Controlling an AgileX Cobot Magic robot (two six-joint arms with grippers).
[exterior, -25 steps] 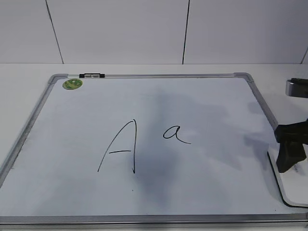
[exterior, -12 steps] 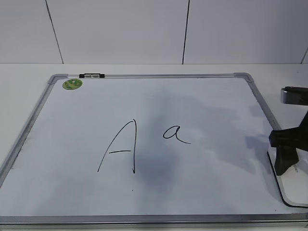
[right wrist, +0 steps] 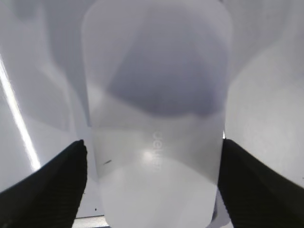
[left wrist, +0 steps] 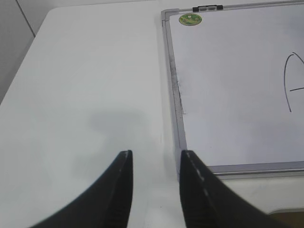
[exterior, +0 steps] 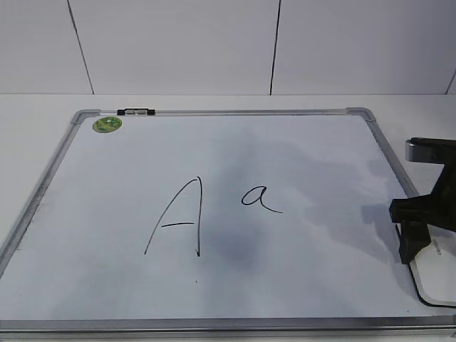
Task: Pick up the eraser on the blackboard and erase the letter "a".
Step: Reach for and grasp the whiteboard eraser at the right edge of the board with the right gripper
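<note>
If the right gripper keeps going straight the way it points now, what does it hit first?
Most likely the eraser: it lies directly ahead, between the spread fingers of the right gripper. The gap left is hard to judge, but nothing else is in the way.

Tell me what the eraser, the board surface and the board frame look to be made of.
Eraser: smooth white plastic, likely; a soft glare spot and faint moulded lettering on top; thin black base edge, material unclear.
Board surface: glossy white coated panel; it carries marker strokes and grey smudges.
Frame: brushed grey metal, probably aluminium; the rounded corners look like plastic caps.
</note>
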